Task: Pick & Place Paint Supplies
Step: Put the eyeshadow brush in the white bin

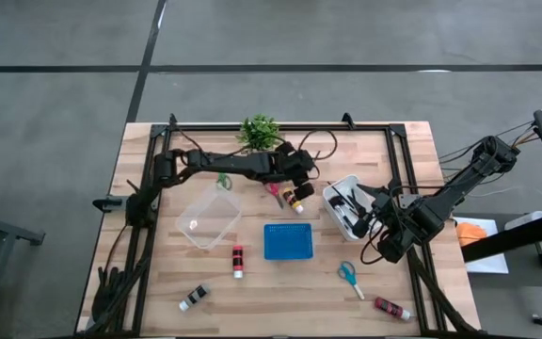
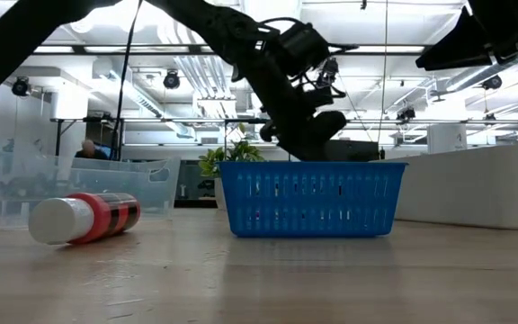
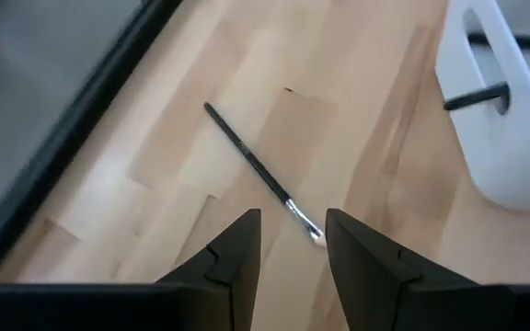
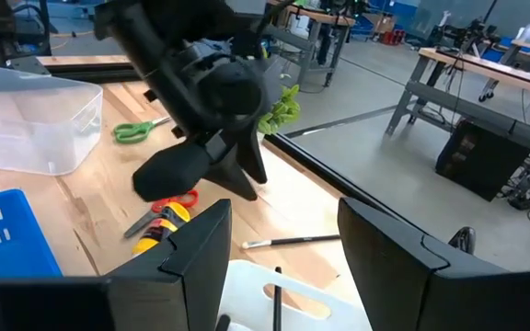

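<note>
A thin dark-handled brush point(image 3: 256, 165) lies flat on the wood, its pale bristle end pointing toward my left gripper point(image 3: 293, 219). That gripper is open and hovers just above the bristle end, touching nothing. It reaches past the potted plant point(image 1: 259, 132) toward the white bin point(image 1: 344, 200). My right gripper point(image 4: 283, 225) is open over that bin, which holds dark brushes point(image 3: 486, 92). The brush point(image 4: 293, 241) also shows in the right wrist view. Red scissors point(image 1: 273, 191) and an orange bottle point(image 1: 295, 201) lie by the left gripper point(image 1: 301, 171). Green scissors point(image 1: 222, 181) lie farther left.
A clear tub point(image 1: 210, 218) and a blue basket point(image 1: 288, 241) stand mid-table. Near the front edge lie a red bottle point(image 1: 238, 261), a black-and-white bottle point(image 1: 194, 298), blue scissors point(image 1: 350, 278) and another red bottle point(image 1: 392, 308). A dark frame rail runs along the far edge.
</note>
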